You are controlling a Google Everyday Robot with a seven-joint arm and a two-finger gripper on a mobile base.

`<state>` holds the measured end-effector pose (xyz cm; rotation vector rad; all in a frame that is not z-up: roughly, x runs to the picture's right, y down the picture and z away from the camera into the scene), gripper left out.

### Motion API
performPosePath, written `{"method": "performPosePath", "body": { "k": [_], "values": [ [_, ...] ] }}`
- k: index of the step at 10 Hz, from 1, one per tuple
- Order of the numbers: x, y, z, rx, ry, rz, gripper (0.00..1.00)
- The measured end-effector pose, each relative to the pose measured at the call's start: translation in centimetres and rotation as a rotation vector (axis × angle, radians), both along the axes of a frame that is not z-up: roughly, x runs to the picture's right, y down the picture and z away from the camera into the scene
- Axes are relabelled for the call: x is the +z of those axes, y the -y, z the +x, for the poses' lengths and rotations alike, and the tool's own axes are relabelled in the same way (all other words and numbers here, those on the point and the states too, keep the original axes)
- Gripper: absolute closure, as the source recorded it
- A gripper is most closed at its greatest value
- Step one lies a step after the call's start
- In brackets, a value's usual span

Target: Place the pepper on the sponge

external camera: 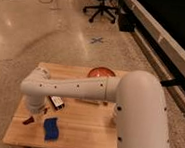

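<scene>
The pepper point(29, 120), small and dark red-brown, is held above the wooden table point(86, 133) near its front left corner. The bright blue sponge point(51, 129) lies flat just to its right, with a small gap between them. My gripper point(36, 110) hangs under the white wrist at the left end of the arm. It is low over the table, closed on the pepper and to the left of the sponge. The wrist hides most of it.
A dark box with red and white markings point(56, 102) lies right of the gripper, behind the sponge. An orange-red bowl point(101, 73) stands at the table's back edge. My thick white arm point(132, 108) covers the table's right half. An office chair point(101, 9) stands far behind.
</scene>
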<state>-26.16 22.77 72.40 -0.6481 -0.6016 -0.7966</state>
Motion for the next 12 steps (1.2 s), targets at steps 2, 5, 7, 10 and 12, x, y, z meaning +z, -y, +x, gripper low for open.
{"method": "performPosePath", "body": {
  "k": [2, 5, 7, 10, 12],
  "values": [
    [-0.4, -1.1, 1.8, 0.017, -0.022, -0.019, 0.84],
    [-0.1, -2.5, 3.7, 0.035, -0.054, -0.049, 0.83],
    [0.3, -3.4, 4.4, 0.039, -0.074, -0.063, 0.67],
    [1.2, -3.9, 5.2, 0.045, -0.105, -0.069, 0.37],
    [1.6, -3.9, 5.5, 0.051, -0.117, -0.066, 0.22]
  ]
}}
